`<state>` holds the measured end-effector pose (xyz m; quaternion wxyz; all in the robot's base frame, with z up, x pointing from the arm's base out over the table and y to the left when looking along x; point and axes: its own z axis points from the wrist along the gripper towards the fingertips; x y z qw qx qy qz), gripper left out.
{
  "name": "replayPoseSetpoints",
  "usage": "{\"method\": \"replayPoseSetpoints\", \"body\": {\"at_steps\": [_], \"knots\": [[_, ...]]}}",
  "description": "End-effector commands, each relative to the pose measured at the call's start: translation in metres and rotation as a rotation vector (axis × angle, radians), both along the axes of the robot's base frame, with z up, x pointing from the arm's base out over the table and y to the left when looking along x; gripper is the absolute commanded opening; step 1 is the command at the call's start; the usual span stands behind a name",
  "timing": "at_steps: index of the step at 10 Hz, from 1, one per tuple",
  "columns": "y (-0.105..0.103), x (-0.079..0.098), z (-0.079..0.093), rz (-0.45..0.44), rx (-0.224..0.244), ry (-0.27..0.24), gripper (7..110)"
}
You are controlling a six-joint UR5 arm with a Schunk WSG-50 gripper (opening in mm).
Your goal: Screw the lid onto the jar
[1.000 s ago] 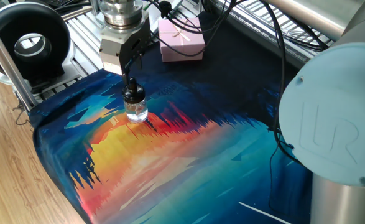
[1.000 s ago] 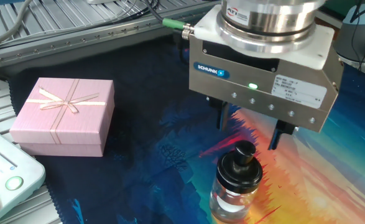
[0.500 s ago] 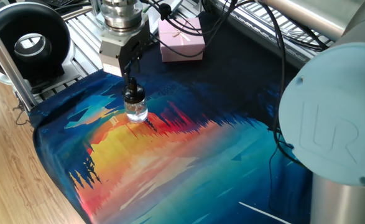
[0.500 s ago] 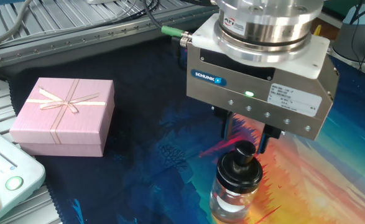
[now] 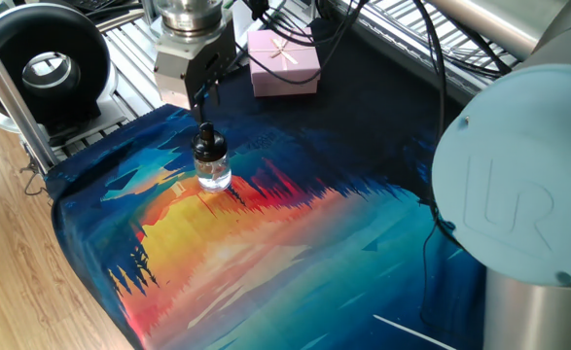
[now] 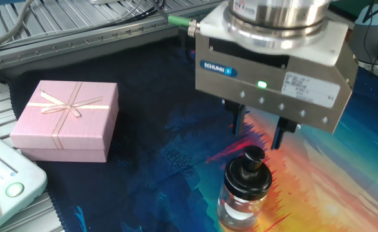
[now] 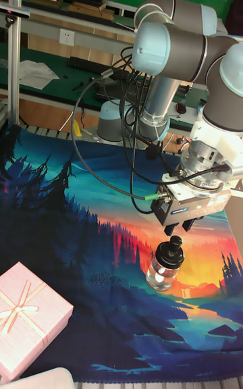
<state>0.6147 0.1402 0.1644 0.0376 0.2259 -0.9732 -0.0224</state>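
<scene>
The claw (image 6: pixel 261 132) hangs just above the lid (image 6: pixel 249 169), its two fingers (image 6: pixel 240 120) apart and touching nothing. Straight below it the black lid sits on the neck of the jar (image 6: pixel 240 205), which stands upright on the painted mat (image 5: pixel 266 253) covering the desk. The pink box (image 6: pixel 66 120) lies well off to one side of the claw, flat on the dark part of the mat
</scene>
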Motion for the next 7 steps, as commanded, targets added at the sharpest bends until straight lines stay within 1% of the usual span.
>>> {"method": "replayPoseSetpoints", "body": {"at_steps": [1, 3, 5, 7], "knots": [[-0.002, -0.004, 0.006, 0.015, -0.002, 0.017, 44], [-0.002, -0.008, 0.006, -0.008, -0.005, 0.033, 44], [-0.008, -0.008, 0.006, -0.046, -0.031, 0.033, 44], [0.003, -0.001, 0.008, -0.049, -0.029, 0.038, 44]]}}
